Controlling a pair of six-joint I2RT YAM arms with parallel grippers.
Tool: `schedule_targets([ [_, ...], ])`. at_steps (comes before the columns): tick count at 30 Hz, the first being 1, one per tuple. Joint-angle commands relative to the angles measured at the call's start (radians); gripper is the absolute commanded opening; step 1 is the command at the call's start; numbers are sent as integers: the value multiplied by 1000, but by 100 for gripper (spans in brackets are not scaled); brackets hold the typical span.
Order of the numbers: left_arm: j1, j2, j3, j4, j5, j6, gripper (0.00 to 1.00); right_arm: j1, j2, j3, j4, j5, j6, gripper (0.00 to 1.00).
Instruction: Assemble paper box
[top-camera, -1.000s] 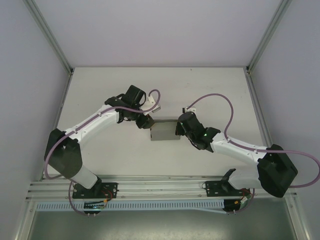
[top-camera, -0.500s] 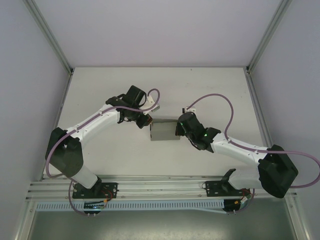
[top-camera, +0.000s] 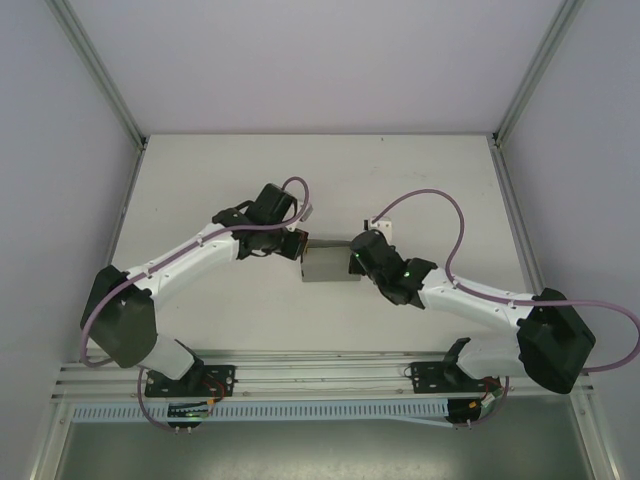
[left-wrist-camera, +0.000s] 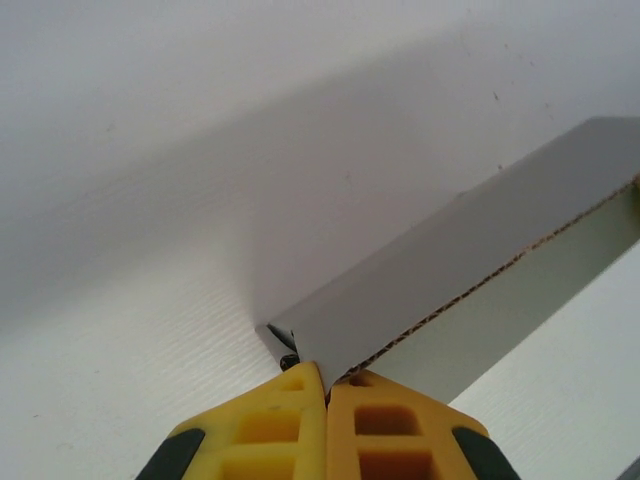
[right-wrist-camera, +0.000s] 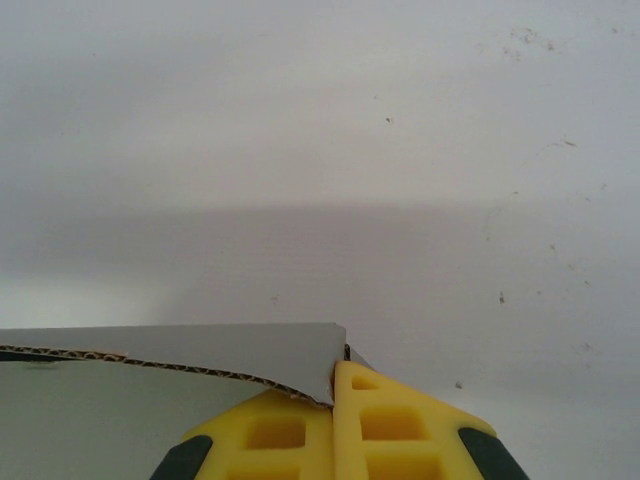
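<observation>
From above, the paper box (top-camera: 328, 264) sits near the middle of the table (top-camera: 200, 180). In the left wrist view, the left gripper (left-wrist-camera: 325, 372) is closed tight on one corner of a box wall. In the right wrist view, the right gripper (right-wrist-camera: 335, 372) pinches another wall corner.

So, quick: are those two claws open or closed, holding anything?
Left gripper: closed, pinching a corner of the paper box.
Right gripper: closed, pinching the paper box's opposite end.

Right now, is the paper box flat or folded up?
Folded up: the paper box has standing walls; the left gripper and right gripper each pinch a grey wall at its cut edge.
</observation>
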Motion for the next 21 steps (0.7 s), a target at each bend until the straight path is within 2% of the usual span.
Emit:
schedule_targets([
  [1,-22,2,-48,5,17,-113,0,26,45,-54,-234,-33,43,0],
  [9,-37,-7,-79,17,-51,-199,0,47,32,-58,-228,4,61,0],
  [21,-63,-19,-171,-49,-125,-186,0,70,-32,-99,-210,52,60,0],
])
